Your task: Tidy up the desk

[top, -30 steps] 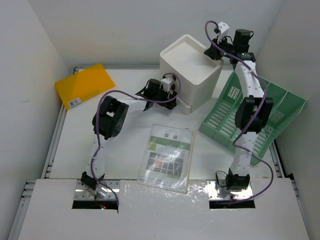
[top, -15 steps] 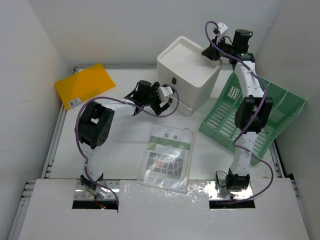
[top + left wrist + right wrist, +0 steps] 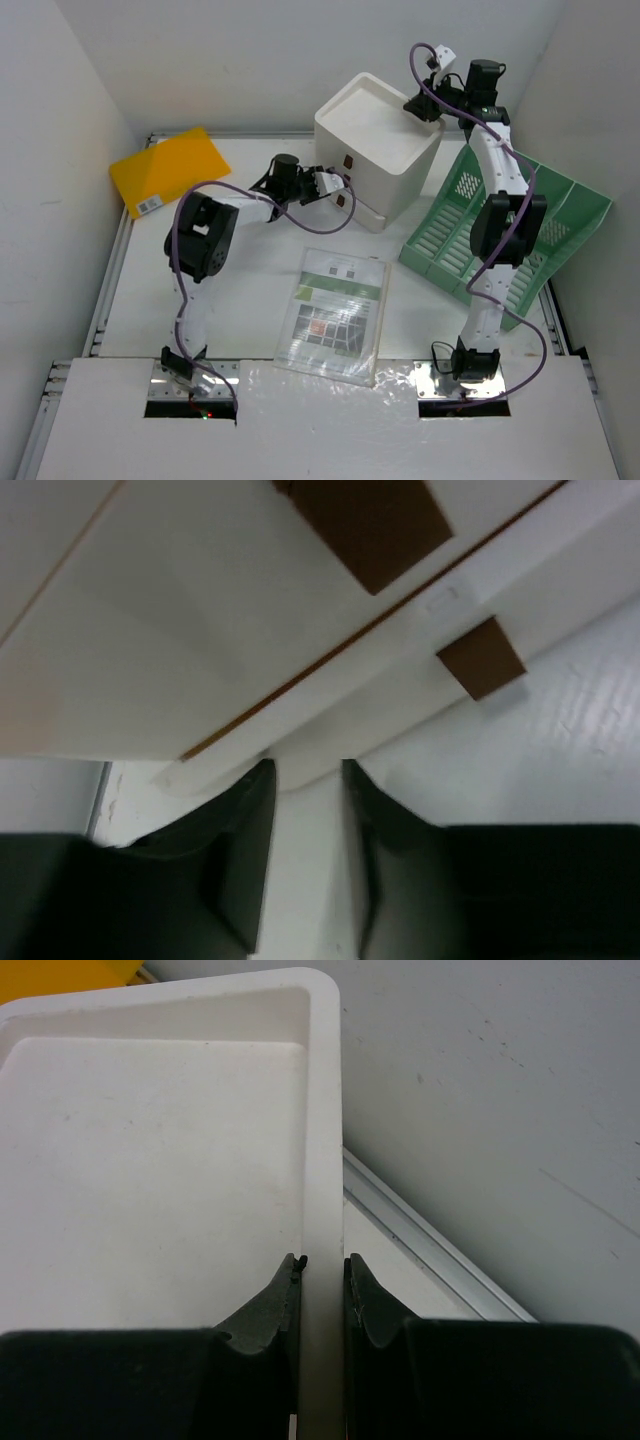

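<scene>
The desk [image 3: 250,290] is a wide white tabletop. At its back stands a white drawer box [image 3: 375,135] with brown handle tabs [image 3: 375,520]. Its bottom drawer [image 3: 368,212] sticks out a little. My left gripper [image 3: 340,195] is low at the box's front. In the left wrist view its fingertips [image 3: 260,780] sit in front of the drawer's rounded white lip [image 3: 305,775], the jaws partly open with nothing between them. My right gripper [image 3: 422,105] is at the box's top far corner, shut on the raised rim [image 3: 322,1160] with a finger on each side.
A yellow folder [image 3: 168,170] lies at the back left. A green slotted file tray [image 3: 510,225] leans at the right, beside the right arm. A plastic-sleeved booklet [image 3: 335,312] lies in the middle front. White walls close in on three sides, and a metal rail [image 3: 430,1240] runs behind the box.
The left arm swung round and its gripper rose a little at the box's front, jaws narrowing from wide open. The box shifted slightly left. The right gripper stayed on the rim.
</scene>
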`<state>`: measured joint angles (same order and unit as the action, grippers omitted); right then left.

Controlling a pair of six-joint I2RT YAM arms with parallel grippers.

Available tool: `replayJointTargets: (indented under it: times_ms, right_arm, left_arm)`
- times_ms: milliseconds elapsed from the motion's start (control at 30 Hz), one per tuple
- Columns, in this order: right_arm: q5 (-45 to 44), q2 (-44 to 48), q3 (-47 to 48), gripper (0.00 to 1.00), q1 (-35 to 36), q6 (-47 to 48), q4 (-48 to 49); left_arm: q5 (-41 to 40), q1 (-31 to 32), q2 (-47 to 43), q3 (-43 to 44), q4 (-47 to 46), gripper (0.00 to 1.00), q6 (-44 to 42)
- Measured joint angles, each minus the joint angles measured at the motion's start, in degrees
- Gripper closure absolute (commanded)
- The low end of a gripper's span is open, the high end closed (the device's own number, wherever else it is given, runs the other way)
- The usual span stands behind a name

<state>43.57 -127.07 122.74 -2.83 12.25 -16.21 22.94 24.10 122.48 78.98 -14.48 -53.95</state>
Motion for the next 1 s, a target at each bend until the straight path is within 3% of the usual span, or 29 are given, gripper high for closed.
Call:
replayJointTargets:
  times_ms: [33,67,333,433,667,733,767,867,1000]
  right_arm:
    - [0.02,0.04,-0.11,1.0,0.0,-0.02,0.13]
    - [0.02,0.07,-0.15,1.0,0.0,-0.09,0.24]
    - [-1.09,0.07,-0.2,1.0,-0.44,-2.29,0.68]
    - [-1.11,0.07,-0.2,1.0,-0.66,-2.51,0.61]
    - [-1.22,-0.09,0.28,0.99,-0.66,-2.21,-0.15]
    - [-1.38,-0.07,0.28,0.89,-0.59,-2.23,-0.2]
    - [-1.6,-0.04,0.28,0.63,-0.44,-2.23,-0.28]
    - [-2.64,1.16,-0.57,0.4,-0.13,-3.23,-1.75]
    - [-7.67,5.09,-2.8,0.28,0.35,-5.79,-5.75]
  left_arm:
    - [0.02,-0.22,0.94,0.46,-1.25,0.54,0.68]
    - [0.02,-0.31,1.99,0.83,-2.12,0.5,1.46]
    - [0.09,-0.63,12.11,11.21,-2.67,0.31,8.5]
    - [-0.59,-0.61,12.96,12.85,-2.45,0.26,12.68]
    - [-0.7,-0.61,12.85,12.85,-2.69,0.25,18.93]
    - [-0.76,-0.63,11.82,11.65,-2.03,0.24,19.1]
    - [-1.31,-0.63,10.21,9.62,-1.4,0.24,18.88]
    - [-4.07,-0.61,4.72,4.55,2.43,0.24,17.79]
    - [-10.71,-0.57,-3.28,2.23,9.03,0.24,16.96]
